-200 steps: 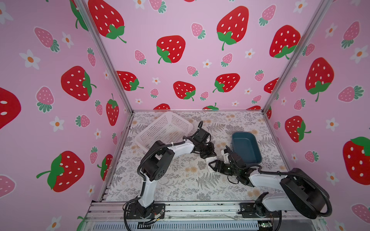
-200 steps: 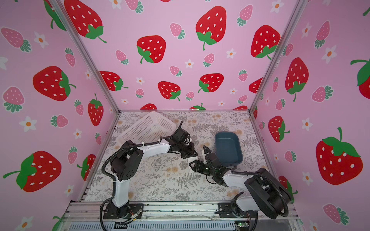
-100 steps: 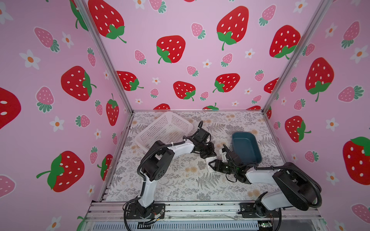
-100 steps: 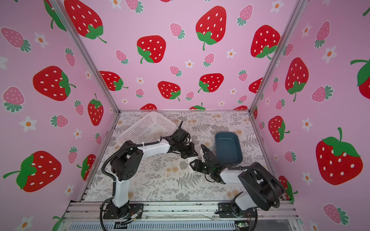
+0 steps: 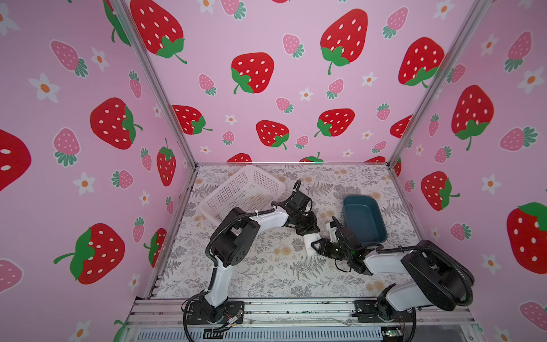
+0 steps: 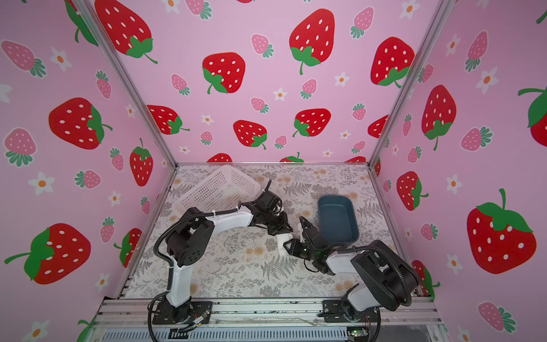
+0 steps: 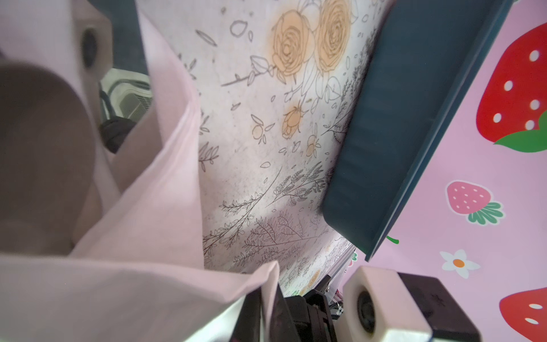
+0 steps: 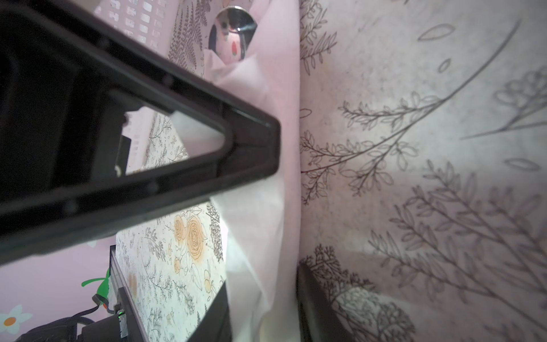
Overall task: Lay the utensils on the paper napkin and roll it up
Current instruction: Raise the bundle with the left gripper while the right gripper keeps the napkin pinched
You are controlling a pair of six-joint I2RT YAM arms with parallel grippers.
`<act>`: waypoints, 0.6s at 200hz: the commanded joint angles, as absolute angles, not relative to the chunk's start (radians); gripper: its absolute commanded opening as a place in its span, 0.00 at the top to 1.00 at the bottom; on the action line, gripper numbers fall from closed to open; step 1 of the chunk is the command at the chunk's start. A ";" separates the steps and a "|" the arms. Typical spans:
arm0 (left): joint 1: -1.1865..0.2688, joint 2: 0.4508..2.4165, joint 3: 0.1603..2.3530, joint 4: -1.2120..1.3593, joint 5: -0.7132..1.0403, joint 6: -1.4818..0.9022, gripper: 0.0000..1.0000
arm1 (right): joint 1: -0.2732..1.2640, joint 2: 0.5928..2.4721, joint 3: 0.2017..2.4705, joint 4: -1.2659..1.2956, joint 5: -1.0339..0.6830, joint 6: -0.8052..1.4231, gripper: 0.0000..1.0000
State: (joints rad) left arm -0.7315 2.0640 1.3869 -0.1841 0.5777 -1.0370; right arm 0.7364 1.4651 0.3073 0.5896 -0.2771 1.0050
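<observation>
The paper napkin (image 5: 312, 243) lies rolled up as a short white bundle mid-table, also seen in a top view (image 6: 282, 245). My left gripper (image 5: 310, 231) sits at its far end, shut on a fold of the paper napkin (image 7: 148, 266); the sheet passes between the fingers of the left gripper (image 7: 268, 296). My right gripper (image 5: 317, 248) is at the near end, with the roll (image 8: 260, 237) filling the space between its two jaws (image 8: 263, 296). One of the utensils shows: a shiny spoon bowl (image 8: 232, 34) poking out of the roll's far end. The others are hidden.
A white perforated basket (image 5: 242, 192) stands at the back left, just behind the left arm. A dark blue tub (image 5: 364, 219) sits to the right of the roll, close behind the right gripper. The strawberry walls close in three sides.
The right gripper has dropped slightly onto the near end of the roll and its jaws have narrowed around it. The left gripper has stayed at the far end.
</observation>
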 commanded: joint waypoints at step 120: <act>-0.733 2.019 1.430 -0.219 0.601 -0.984 0.81 | 0.735 1.513 0.284 0.556 -0.269 1.055 0.90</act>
State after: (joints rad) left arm -0.7311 2.0632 1.3922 -0.1856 0.5861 -1.0149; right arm 0.7353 1.4906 0.3016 0.6064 -0.2779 1.0359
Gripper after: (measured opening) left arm 0.165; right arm 0.111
